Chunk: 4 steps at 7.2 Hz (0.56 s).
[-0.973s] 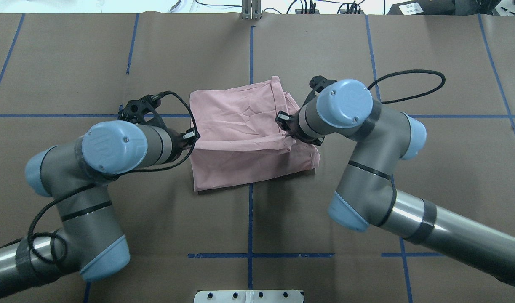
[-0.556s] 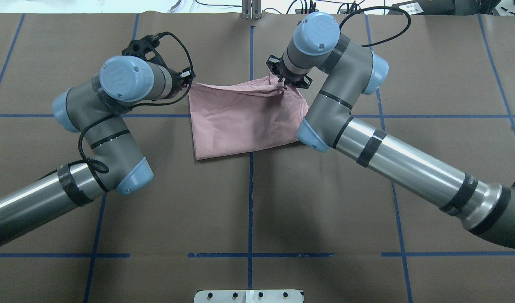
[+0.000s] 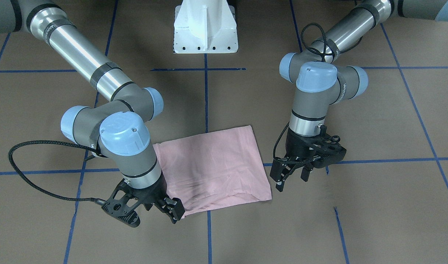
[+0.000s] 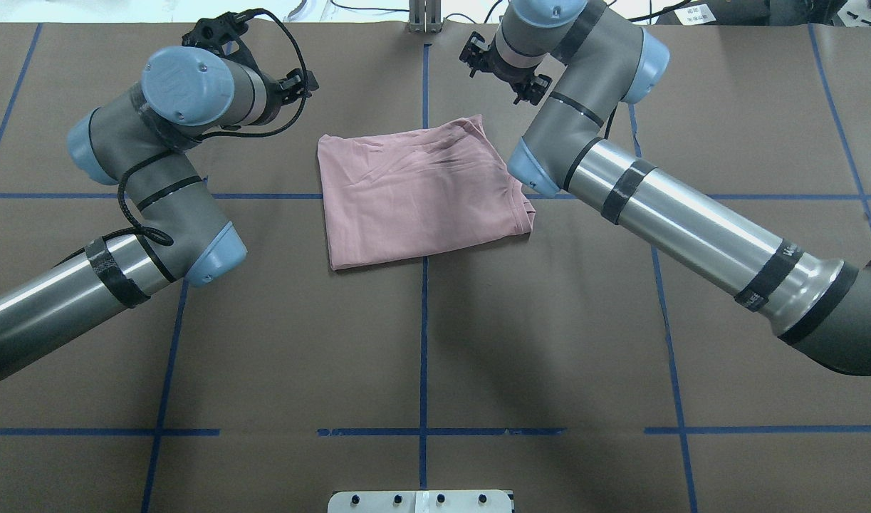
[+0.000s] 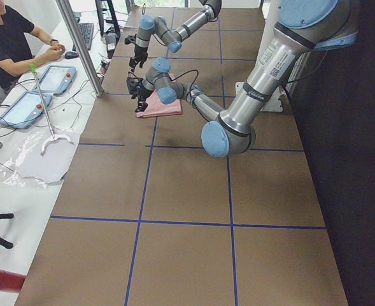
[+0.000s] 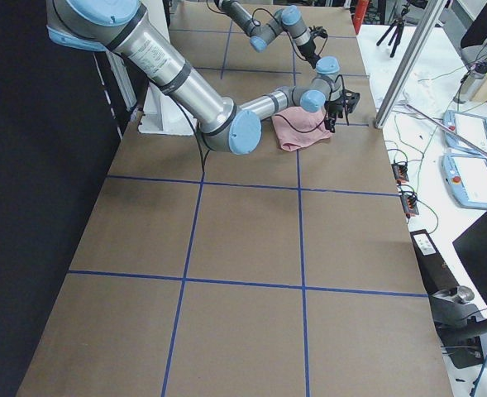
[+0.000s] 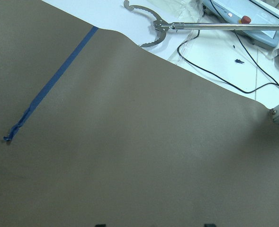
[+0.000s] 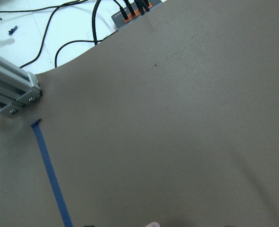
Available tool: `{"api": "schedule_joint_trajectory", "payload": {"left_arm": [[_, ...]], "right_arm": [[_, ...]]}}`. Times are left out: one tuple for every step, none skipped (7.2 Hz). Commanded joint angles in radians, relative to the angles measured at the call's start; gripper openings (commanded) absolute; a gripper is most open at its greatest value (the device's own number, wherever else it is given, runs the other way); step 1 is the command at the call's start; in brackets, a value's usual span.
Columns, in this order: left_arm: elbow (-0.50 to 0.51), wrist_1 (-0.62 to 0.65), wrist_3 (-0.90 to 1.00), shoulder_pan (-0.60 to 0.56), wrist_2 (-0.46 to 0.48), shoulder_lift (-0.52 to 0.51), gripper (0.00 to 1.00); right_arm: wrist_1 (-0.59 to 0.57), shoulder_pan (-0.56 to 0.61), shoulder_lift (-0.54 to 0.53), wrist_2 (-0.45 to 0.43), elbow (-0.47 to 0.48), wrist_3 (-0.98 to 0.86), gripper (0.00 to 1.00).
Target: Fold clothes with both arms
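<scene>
The pale pink T-shirt (image 4: 421,192) lies folded into a rough rectangle at the table's middle, plain side up, with the print hidden. It also shows in the front-facing view (image 3: 213,165). My left gripper (image 4: 300,82) is open and empty, just past the shirt's far left corner; in the front-facing view it (image 3: 292,180) hangs beside that corner without touching it. My right gripper (image 4: 501,75) is open and empty past the far right corner; in the front-facing view it (image 3: 175,211) sits right at the shirt's edge. Both wrist views show mostly bare brown table.
The brown table cover is crossed by blue tape lines (image 4: 424,342). An aluminium post (image 4: 424,18) and cables stand at the far edge. The white pedestal base (image 3: 205,29) is on the near side. An operator (image 5: 9,38) sits beyond the far edge.
Both grippers carried the shirt's near edge over to the far side, folding it in half, then let go. They have opened and moved beyond the far edge.
</scene>
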Motion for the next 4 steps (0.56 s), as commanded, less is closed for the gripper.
{"api": "schedule_joint_trajectory", "payload": {"left_arm": [[-0.040, 0.003, 0.128, -0.064, -0.136, 0.026, 1.00], [-0.117, 0.009, 0.232, -0.123, -0.212, 0.097, 1.00], [-0.190, 0.015, 0.366, -0.214, -0.319, 0.163, 1.00], [-0.233, 0.016, 0.476, -0.287, -0.395, 0.241, 1.00]], "right_arm": [[-0.044, 0.112, -0.025, 0.106, -0.003, -0.184, 1.00], [-0.123, 0.189, -0.062, 0.173, 0.026, -0.347, 1.00], [-0.249, 0.255, -0.123, 0.192, 0.103, -0.542, 1.00], [-0.358, 0.331, -0.219, 0.217, 0.203, -0.778, 1.00]]}}
